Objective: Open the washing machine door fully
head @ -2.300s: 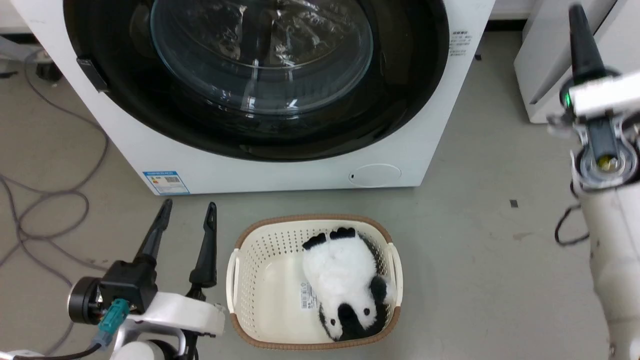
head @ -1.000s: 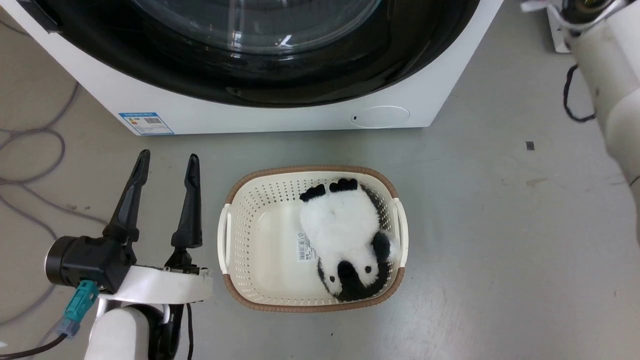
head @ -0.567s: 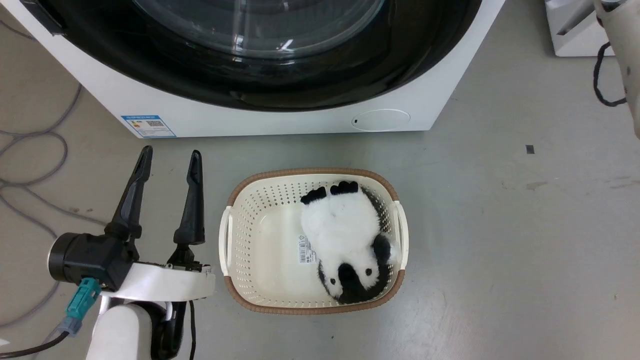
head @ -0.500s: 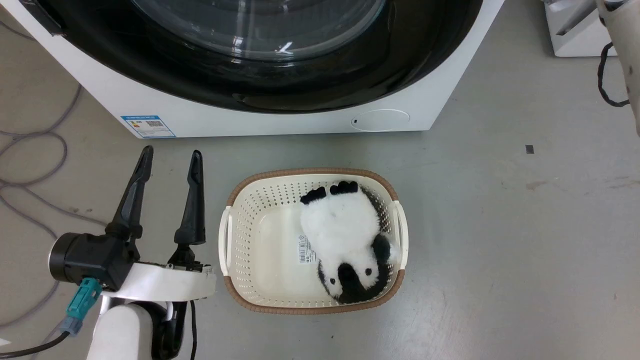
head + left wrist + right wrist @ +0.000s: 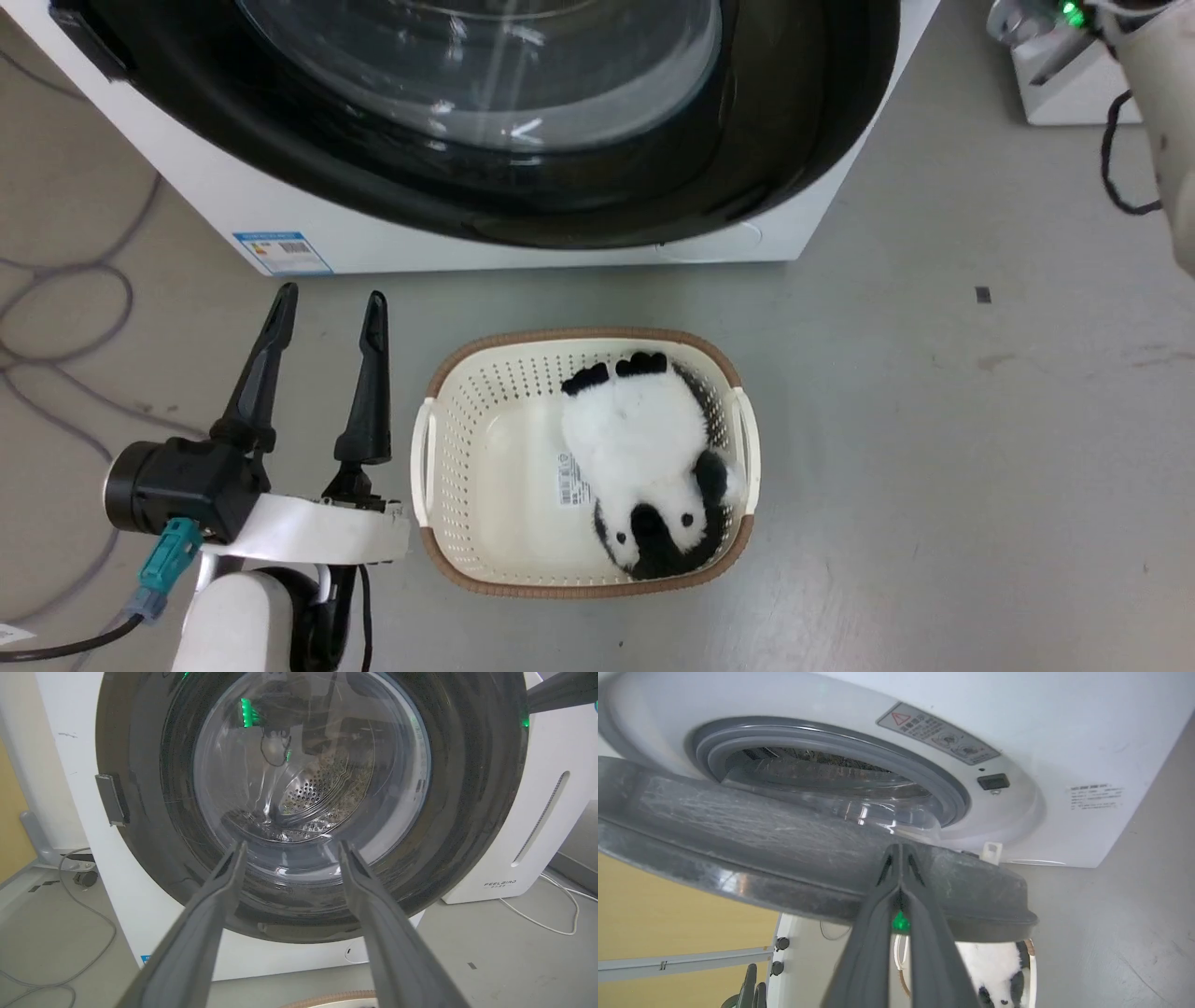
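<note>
- Head view: washing machine door (image 5: 523, 187) ajar at its right edge, apparently hinged left on the washing machine (image 5: 560, 254). Left gripper (image 5: 331, 294) spread, empty, near-left.
- Left wrist view: door glass straight ahead; this arm belongs outside the swing path.
- Right wrist view: right gripper (image 5: 901, 847) pressed together, tips at the door's inner rim. Push outward and leftward, following the hinge arc.

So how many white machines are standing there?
2. The washing machine stands straight ahead, behind the basket. A second white appliance, marked FEELBIRD, stands on the floor beside it, on the robot's right. More may stand out of view.
</note>
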You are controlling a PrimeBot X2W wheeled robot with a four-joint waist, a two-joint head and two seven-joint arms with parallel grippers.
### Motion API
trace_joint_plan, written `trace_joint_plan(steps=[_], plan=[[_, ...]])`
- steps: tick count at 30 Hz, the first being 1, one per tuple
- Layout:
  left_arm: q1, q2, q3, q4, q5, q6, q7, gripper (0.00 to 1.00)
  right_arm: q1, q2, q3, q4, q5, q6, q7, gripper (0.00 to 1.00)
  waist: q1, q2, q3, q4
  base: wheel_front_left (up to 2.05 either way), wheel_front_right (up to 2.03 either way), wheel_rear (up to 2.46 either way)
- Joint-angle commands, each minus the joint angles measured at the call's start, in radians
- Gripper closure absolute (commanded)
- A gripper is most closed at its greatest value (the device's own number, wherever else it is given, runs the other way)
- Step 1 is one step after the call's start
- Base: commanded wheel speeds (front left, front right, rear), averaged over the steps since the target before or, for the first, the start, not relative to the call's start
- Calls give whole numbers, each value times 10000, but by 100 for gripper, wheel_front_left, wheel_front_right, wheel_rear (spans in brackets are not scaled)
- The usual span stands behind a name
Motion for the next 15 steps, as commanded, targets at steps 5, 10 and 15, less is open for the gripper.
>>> trace_joint_plan(steps=[5, 10, 15], plan=[[337, -10, -28, 223, 108, -44, -53, 0, 844, 192, 52, -259, 140, 19, 504, 100, 0, 0, -614, 62, 0, 0, 0], [653, -55, -18, 434, 193, -44, -53, 0, 1855, -42, 106, -929, 321, 19, 1010, 100, 0, 0, -1214, 156, 0, 0, 0], [1072, -113, 4, 645, 303, -44, -53, 0, 2978, -291, 165, -1760, 553, 19, 1551, 100, 0, 0, -1893, 219, 0, 0, 0]])
